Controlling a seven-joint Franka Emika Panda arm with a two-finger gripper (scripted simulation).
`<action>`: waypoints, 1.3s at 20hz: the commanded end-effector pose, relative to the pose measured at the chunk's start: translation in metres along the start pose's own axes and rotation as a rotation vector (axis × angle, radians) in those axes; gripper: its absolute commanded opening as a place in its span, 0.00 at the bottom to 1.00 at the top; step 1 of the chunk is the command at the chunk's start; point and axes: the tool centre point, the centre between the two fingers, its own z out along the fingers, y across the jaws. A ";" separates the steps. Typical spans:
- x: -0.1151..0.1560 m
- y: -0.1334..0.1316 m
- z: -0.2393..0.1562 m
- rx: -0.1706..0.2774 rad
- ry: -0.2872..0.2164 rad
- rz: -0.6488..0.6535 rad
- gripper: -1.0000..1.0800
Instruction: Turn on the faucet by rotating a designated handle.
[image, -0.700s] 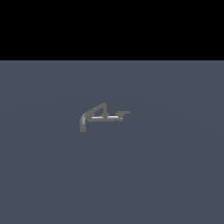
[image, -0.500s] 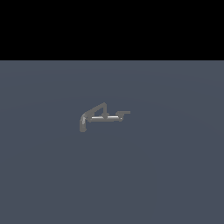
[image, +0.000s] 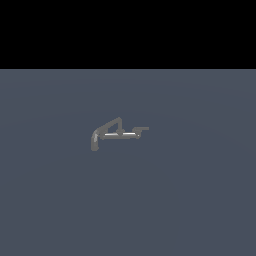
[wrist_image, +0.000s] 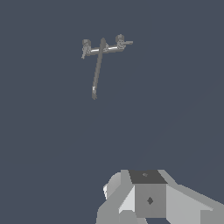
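The faucet (wrist_image: 101, 52) sits far from the claw (wrist_image: 146, 199), with its handle (wrist_image: 126, 42) untouched. I cannot tell if the claw is open or closed.

The faucet (image: 117, 134) sat alone near the middle of the bench (image: 200, 200), a little toward the exterior view's left. Its spout (image: 94, 142) hung down at the end on the exterior view's left. The handle (image: 142, 129) stuck out at the other end, on the exterior view's right. The bar (image: 120, 134) lay between them, with the slanted pipe (image: 107, 125) above it. In the wrist view, the faucet (wrist_image: 102, 54) was well apart from the robot's body (wrist_image: 148, 199).
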 end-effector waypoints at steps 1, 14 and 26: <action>0.007 -0.006 0.010 0.001 0.000 0.036 0.00; 0.074 -0.042 0.086 0.008 0.000 0.320 0.00; 0.148 -0.058 0.161 0.015 0.001 0.597 0.00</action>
